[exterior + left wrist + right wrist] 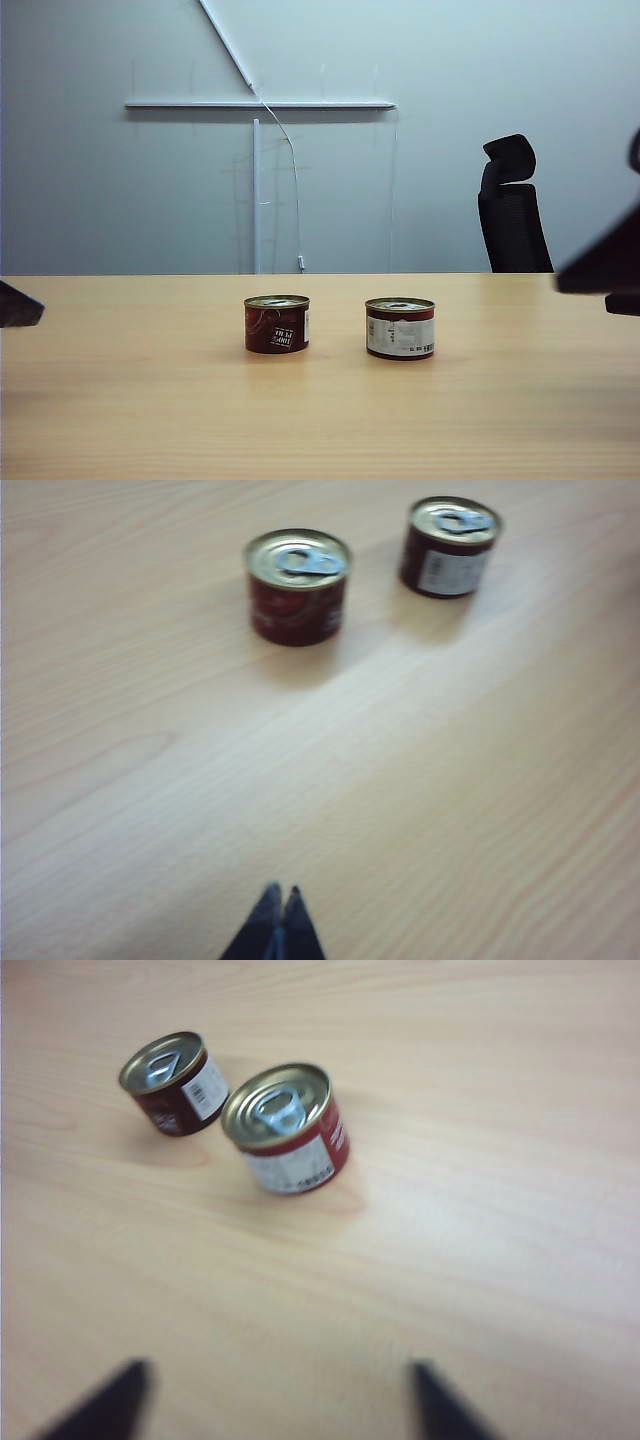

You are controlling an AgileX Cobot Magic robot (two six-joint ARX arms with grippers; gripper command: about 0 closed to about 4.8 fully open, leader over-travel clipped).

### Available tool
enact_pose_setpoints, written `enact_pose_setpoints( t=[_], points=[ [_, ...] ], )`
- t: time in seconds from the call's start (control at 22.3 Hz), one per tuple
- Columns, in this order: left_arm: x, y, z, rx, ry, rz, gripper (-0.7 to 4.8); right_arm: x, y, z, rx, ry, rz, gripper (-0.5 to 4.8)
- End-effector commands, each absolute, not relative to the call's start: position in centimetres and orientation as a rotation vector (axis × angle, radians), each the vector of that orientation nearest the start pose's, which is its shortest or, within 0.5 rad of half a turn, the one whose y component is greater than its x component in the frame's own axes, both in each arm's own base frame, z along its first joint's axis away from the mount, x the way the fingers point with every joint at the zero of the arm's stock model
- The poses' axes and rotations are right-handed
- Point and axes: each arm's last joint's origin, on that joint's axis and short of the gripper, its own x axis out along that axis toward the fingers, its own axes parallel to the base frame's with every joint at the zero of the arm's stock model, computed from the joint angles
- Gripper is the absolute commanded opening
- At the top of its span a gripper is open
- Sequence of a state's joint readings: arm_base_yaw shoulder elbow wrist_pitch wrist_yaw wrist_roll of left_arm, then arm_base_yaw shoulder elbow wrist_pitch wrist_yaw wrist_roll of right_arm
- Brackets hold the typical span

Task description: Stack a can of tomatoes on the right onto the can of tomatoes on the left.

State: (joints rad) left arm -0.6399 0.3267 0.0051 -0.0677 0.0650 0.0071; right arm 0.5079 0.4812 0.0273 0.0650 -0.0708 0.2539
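Two short tomato cans stand upright on the wooden surface point(120, 420), side by side with a clear gap between them and both lids up. The right can point(400, 328), with a pale label facing the exterior camera, is the one to be lifted; the left can point(277, 323) is where it should end up. Neither has been touched, so the stacking has not begun.

The relation that matters is between the right can and the right gripper point(275, 1400). In the right wrist view that can point(284, 1128) sits ahead of the jaws and a little to one side of their midline, well apart from them, with the other can point(172, 1082) just beyond it. Its axis is vertical, so a grasp across the round wall from the side or from above looks workable. By my reading the right arm, a dark shape at the right edge of the exterior view, is the nearer one to this can.

The right jaws stand wide apart and hold nothing.

The left gripper point(279, 925) hangs over bare wood near the left edge, well short of both cans; its jaws are pressed together and empty.
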Motion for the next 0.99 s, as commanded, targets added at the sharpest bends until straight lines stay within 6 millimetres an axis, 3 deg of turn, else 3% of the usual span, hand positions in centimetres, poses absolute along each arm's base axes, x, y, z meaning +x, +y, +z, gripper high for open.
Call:
enact_pose_setpoints(
  t=[0.04, 0.18, 0.36, 0.49, 0.99],
  points=[
    [8.7, -7.0, 13.3, 0.12, 0.367, -0.723, -0.04, 12.2, 7.2, 14.9, 0.117, 0.384, 0.489, 4.79],
    [8.6, -7.0, 13.3, 0.121, 0.367, -0.728, -0.04, 14.5, 8.7, 15.1, 0.041, 0.392, 0.536, 4.79],
    [8.6, -7.0, 13.3, 0.121, 0.366, -0.727, -0.04, 19.6, 11.8, 14.2, -0.041, 0.495, 0.567, 4.79],
    [8.6, -7.0, 13.3, 0.121, 0.366, -0.728, -0.04, 21.8, 13.4, 13.7, -0.032, 0.549, 0.64, 4.79],
    [8.6, -7.0, 13.3, 0.121, 0.365, -0.727, -0.04, 22.9, 14.0, 13.4, -0.081, 0.492, 0.623, 4.79]
  ],
)
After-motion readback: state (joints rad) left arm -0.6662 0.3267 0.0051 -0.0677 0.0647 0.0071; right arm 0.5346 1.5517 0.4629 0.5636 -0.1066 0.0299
